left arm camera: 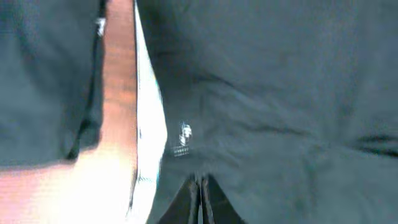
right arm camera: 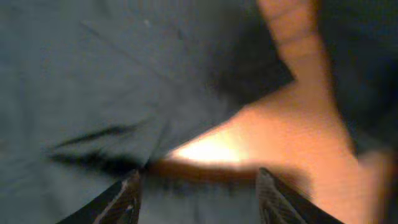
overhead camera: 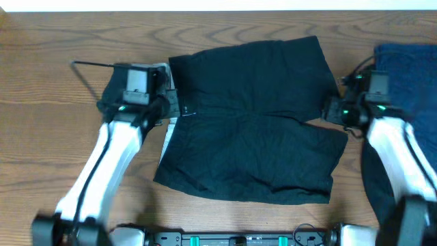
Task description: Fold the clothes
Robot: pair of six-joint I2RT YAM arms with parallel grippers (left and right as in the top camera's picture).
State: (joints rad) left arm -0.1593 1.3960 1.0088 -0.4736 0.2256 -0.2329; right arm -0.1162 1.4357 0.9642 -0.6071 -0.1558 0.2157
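The dark shorts lie spread flat in the middle of the table, waistband towards your left arm and the two leg openings towards your right arm. The cloth is mostly smooth, with soft creases across the middle. A pale strip of lining shows along the waistband edge.

Your left gripper sits at the waistband. In its wrist view the two fingers are pressed together into one thin line against the dark cloth. You cannot tell from there whether any fabric is pinched between them.

Your right gripper is at the opposite side, by the notch between the two legs. Its fingers stand wide apart over the hem and hold nothing. The view is blurred, but bare wood shows in the gap.

A blue cloth lies at the right edge, partly under the right arm and apart from the shorts. A thin black cable runs out from the left arm.

The table is brown wood with a strong grain. Along its far edge a narrow white band is all you can see of the room.
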